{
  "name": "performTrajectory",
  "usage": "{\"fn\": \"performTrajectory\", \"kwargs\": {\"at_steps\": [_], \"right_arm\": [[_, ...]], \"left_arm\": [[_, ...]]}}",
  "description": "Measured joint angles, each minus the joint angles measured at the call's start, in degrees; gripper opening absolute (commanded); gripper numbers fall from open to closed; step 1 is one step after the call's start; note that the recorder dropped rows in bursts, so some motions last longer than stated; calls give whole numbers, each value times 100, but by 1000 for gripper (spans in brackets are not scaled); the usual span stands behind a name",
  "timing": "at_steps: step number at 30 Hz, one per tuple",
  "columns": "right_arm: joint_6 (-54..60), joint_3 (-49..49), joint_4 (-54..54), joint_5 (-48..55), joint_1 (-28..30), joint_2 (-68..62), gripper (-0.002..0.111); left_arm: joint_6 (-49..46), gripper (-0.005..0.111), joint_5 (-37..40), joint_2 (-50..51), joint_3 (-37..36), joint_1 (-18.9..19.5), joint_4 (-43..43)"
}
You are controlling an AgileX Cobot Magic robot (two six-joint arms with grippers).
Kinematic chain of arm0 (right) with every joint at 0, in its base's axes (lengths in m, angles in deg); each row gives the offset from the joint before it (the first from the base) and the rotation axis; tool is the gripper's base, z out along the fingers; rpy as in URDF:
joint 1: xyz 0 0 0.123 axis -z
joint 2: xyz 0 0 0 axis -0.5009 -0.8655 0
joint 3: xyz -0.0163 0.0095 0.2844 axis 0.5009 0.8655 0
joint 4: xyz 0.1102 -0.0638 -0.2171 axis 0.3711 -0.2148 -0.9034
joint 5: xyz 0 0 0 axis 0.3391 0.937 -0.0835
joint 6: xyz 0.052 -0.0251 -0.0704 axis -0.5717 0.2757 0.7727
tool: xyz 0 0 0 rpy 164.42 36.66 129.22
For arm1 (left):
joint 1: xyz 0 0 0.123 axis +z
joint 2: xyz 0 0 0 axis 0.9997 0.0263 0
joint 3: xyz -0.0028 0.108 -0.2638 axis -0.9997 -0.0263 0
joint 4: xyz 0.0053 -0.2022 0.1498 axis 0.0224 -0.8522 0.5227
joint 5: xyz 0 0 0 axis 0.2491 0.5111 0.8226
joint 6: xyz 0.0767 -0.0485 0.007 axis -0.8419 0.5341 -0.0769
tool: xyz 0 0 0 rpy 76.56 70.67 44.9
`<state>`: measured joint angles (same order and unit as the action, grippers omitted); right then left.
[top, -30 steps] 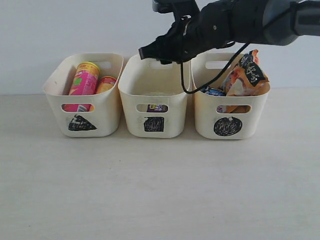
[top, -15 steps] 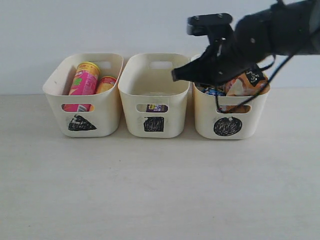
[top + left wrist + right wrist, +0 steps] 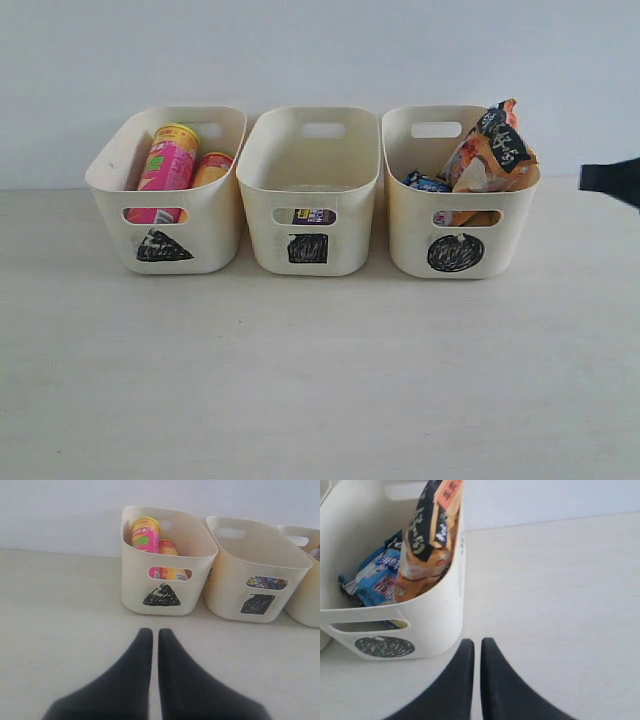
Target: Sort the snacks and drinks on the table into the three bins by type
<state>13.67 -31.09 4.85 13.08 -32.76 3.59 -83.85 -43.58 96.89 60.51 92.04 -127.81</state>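
Both claws are pressing their jaws together, pinching nothing. The left claw [image 3: 151, 632] is hanging over the counter [image 3: 320, 380] before the triangle bin [image 3: 215, 215], and the right claw [image 3: 477, 642] is beside the circle bin [image 3: 410, 230]. The triangle bin is holding the pink tube [image 3: 168, 165] and the yellow tube [image 3: 210, 168]. The circle bin is holding the orange packet [image 3: 495, 150] and the blue packet [image 3: 428, 184]. A dark carton [image 3: 313, 216] is showing through the slot of the square bin [image 3: 310, 170].

Tubes [image 3: 170, 165], carton [image 3: 314, 216], packets [image 3: 490, 155], inside cream bins [image 3: 262, 230]
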Motion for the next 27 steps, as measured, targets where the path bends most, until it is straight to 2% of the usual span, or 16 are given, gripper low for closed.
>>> {"fn": "performTrajectory", "kwargs": {"at_steps": [4,9,27], "right_arm": [[0,564,0,-308,118,1008,1],[11,705,0,-243,130,1933,1],[11,728,0,-230,130,2069,1]], "left_arm": [[0,4,0,0,0,0,0],[0,4,0,0,0,0,0],[0,4,-11,0,0,0,0]]}}
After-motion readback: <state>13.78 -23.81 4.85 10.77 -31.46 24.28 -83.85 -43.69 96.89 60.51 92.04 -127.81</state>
